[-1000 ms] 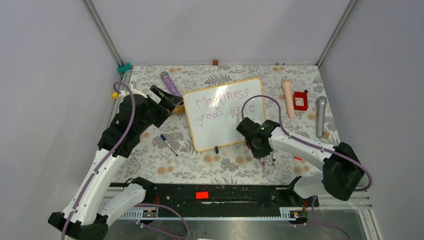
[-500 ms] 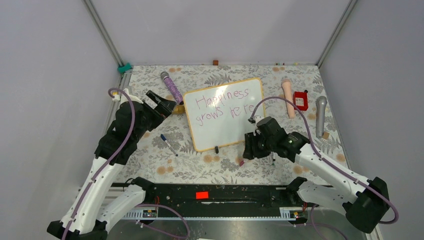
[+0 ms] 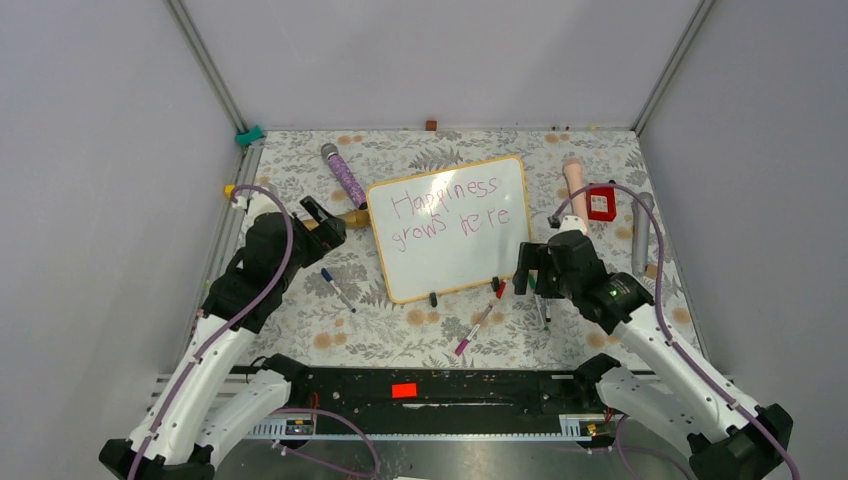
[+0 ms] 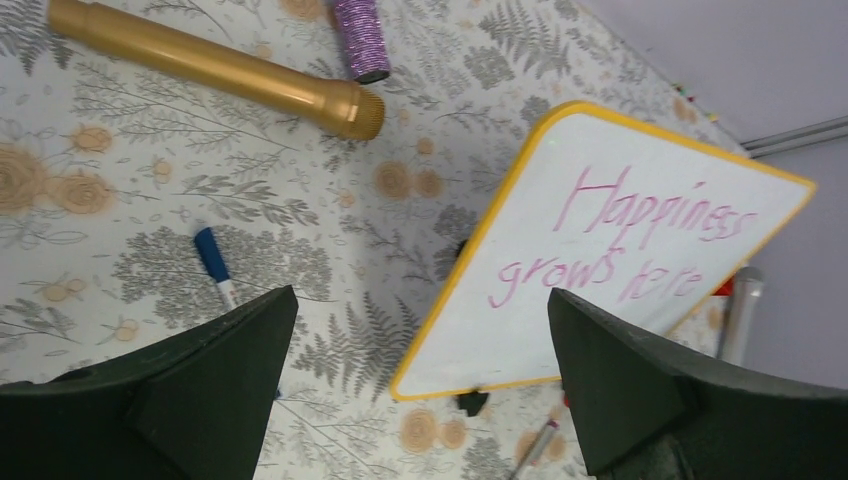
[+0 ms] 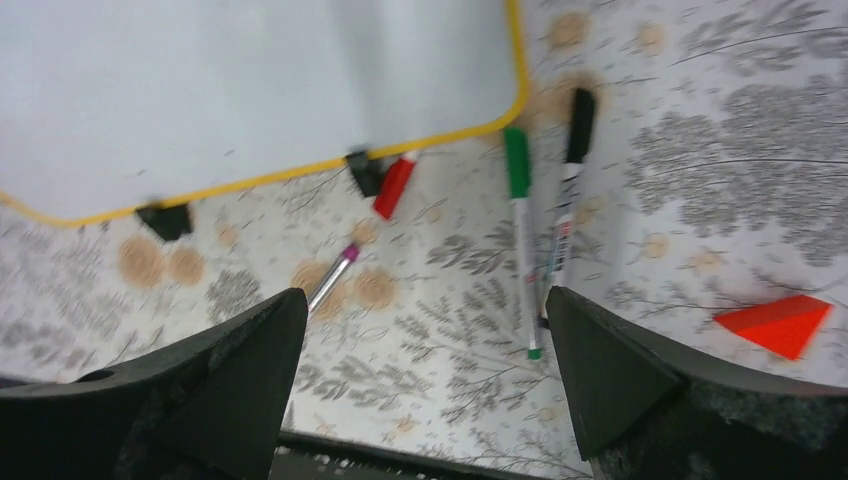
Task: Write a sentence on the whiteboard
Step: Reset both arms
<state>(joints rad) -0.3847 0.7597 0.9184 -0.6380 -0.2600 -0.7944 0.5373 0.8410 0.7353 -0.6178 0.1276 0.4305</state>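
The whiteboard [image 3: 450, 262] stands tilted on two black feet at the table's middle. The sentence [image 3: 445, 210] in pink reads "Happiness grows here" in two lines. The board [image 4: 520, 330] and the lettering [image 4: 640, 240] also show in the left wrist view. My left gripper [image 3: 318, 222] is open and empty, left of the board [image 4: 420, 400]. My right gripper [image 3: 530, 270] is open and empty by the board's front right corner [image 5: 425, 390]. A pink marker [image 3: 475, 328] lies free on the table in front of the board [image 5: 330, 280].
A green marker [image 5: 520, 230], a black marker [image 5: 572, 190] and a red cap [image 5: 395, 185] lie under my right gripper. A blue marker [image 3: 337, 288], a gold cylinder [image 4: 215, 65] and a purple wand [image 3: 345, 175] lie left. A peach cylinder [image 3: 574, 195], red box [image 3: 601, 201] and grey microphone [image 3: 640, 232] lie right.
My right arm has drawn back to the right, away from the board's front. The pink marker now lies loose on the table. My left arm has pulled back to the left.
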